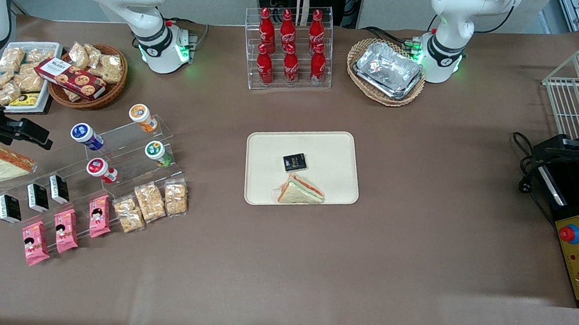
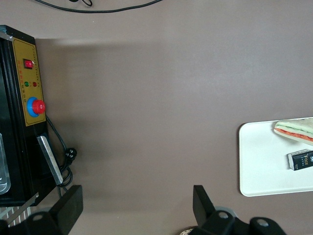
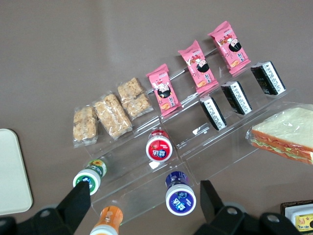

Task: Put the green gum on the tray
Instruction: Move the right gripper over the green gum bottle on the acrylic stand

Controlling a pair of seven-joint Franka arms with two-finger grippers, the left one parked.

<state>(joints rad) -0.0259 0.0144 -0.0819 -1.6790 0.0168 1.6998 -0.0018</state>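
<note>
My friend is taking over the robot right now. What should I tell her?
Hand: open, holding nothing, hovering above the clear stepped rack at the working arm's end of the table.
Green gum: untouched on the rack, between the orange bottle and the cracker packs.
Tray: mid-table, already carrying a sandwich and a small black packet.
Done: nothing yet.
Left: grasp the green gum, carry it over, and set it on a bare part of the tray.
</note>
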